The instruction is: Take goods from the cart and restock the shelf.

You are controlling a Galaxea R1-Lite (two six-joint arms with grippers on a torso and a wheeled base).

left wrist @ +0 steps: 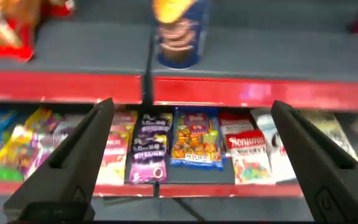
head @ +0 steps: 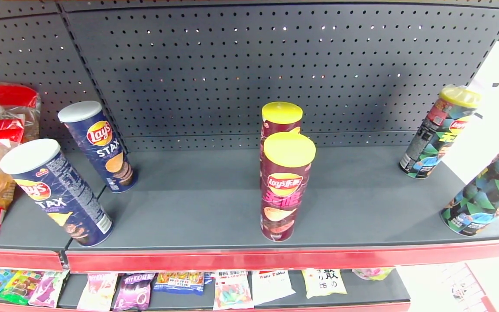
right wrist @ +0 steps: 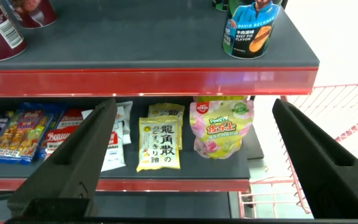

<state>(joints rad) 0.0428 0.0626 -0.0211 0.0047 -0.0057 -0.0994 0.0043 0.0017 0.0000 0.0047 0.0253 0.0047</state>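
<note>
The shelf is filling most of the head view, its dark top board running from 9 to 3 o'clock behind a red front lip. The red wire cart is sitting low at about 4 o'clock, just beside the shelf's end; its load is hidden. Both arms are hanging below the lip, facing the lower board. The left pincer is gaping wide and carrying nothing, and the right pincer is doing the same, so no goods are in hand yet.

The danger is lying with the tall cans. The near green can is standing right at the 3 o'clock corner, on the cart side, so an arm swinging toward the cart could be clipping it and sending it off the edge. The far green can is standing behind it. The maroon cans are standing mid-board, one behind the other, and the blue cans are at 9 o'clock. All are narrow, smooth tubes with plastic lids, probably top-heavy and quick to roll once tipped. Small packets are standing upright on the lower board.
</note>
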